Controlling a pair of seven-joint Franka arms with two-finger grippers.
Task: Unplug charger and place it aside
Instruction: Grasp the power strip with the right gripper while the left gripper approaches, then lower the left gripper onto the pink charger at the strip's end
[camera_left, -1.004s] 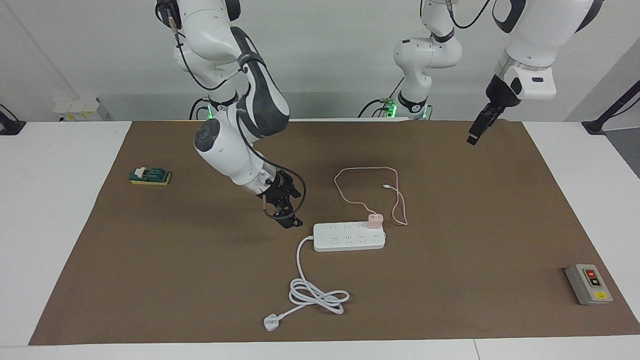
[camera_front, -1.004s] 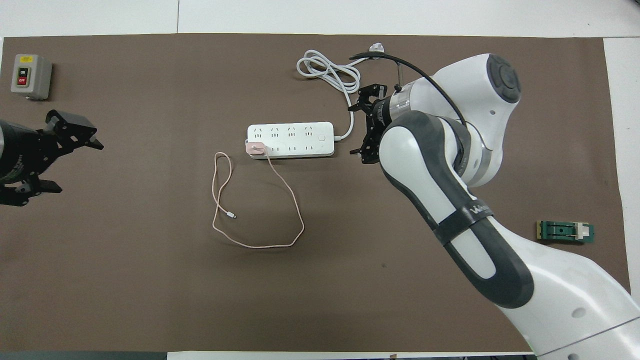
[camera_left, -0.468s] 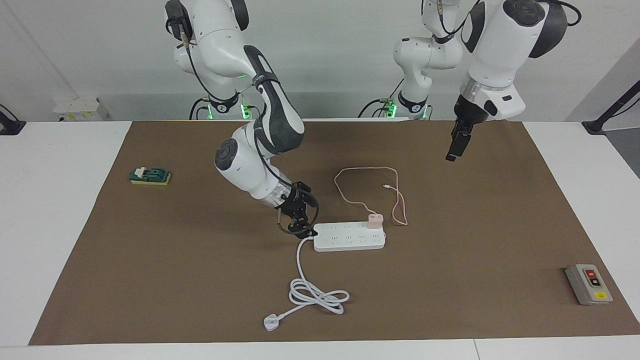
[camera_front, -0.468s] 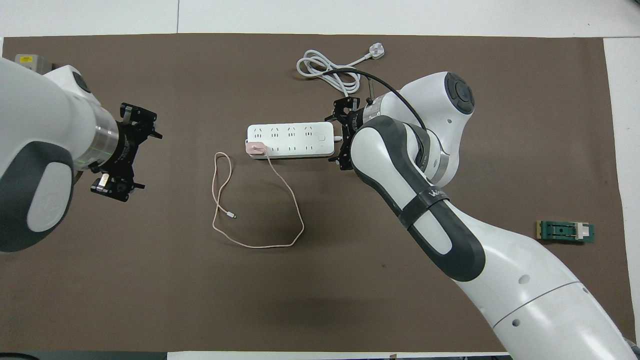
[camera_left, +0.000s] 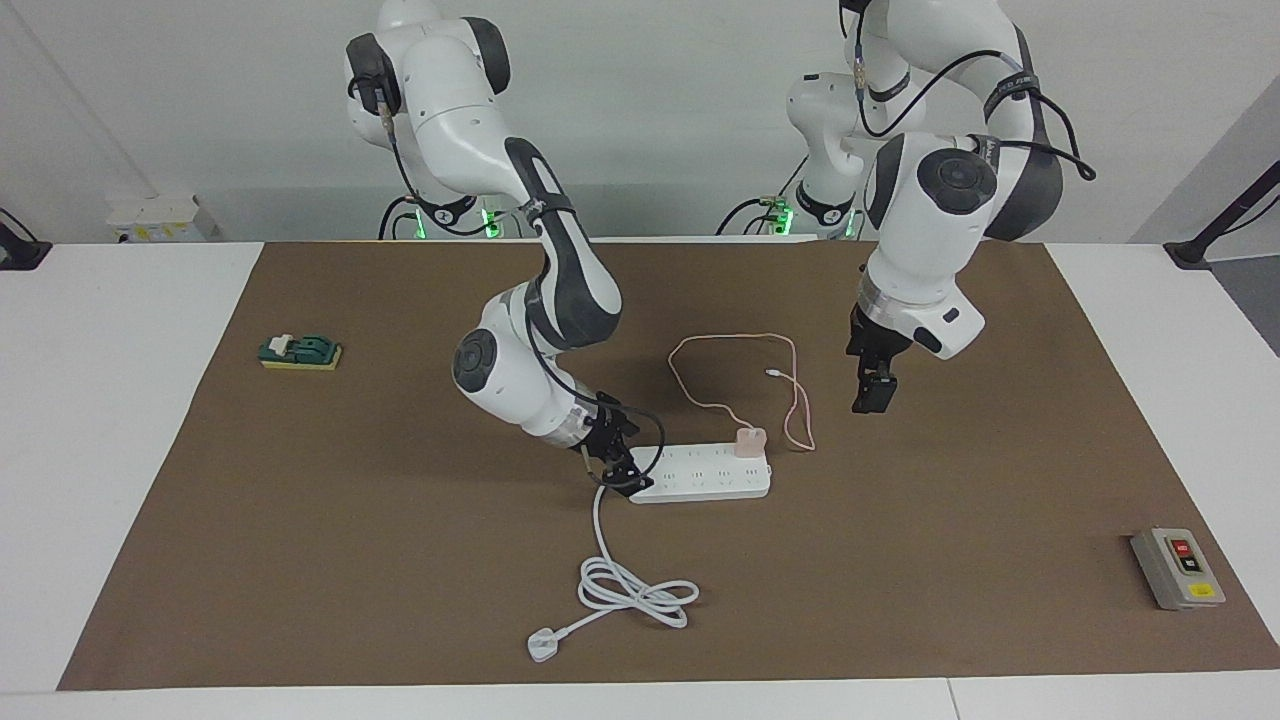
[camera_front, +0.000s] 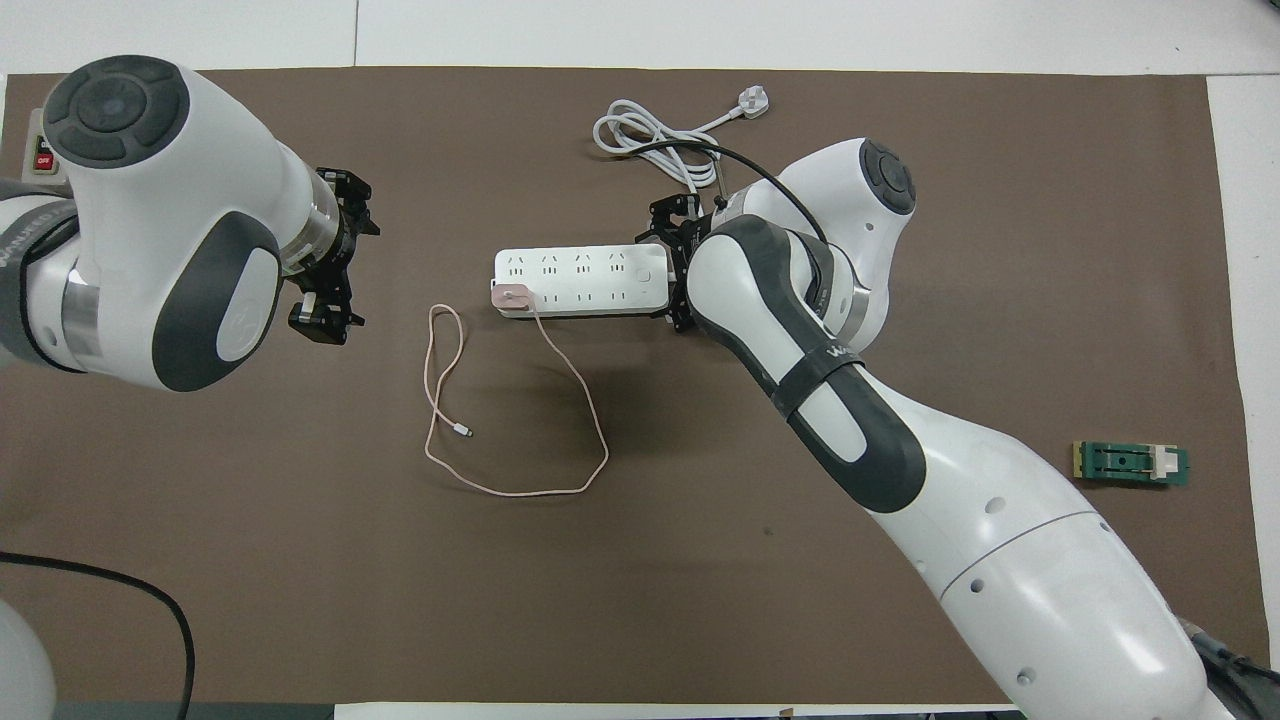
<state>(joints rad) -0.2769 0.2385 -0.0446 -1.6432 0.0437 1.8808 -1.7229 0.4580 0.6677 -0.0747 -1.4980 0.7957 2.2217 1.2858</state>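
The charger (camera_left: 750, 441), a small pale pink cube, is plugged into the white power strip (camera_left: 705, 480) at its end toward the left arm. Its thin pink cable (camera_left: 730, 337) lies looped on the mat, nearer to the robots than the strip. In the overhead view the charger (camera_front: 512, 296) sits on the strip (camera_front: 585, 280). My right gripper (camera_left: 622, 472) is open, low at the strip's cord end, one finger on each side of it (camera_front: 672, 265). My left gripper (camera_left: 866, 398) is open and empty, in the air over bare mat beside the cable (camera_front: 338, 258).
The strip's thick white cord (camera_left: 635, 590) lies coiled farther from the robots, ending in a plug (camera_left: 543, 645). A grey button box (camera_left: 1177, 568) sits near the left arm's end of the mat. A green block (camera_left: 300, 352) lies toward the right arm's end.
My right gripper has come down to the strip's cord end and now straddles it. My left arm has swung in and lowered its gripper toward the cable. The charger has not moved.
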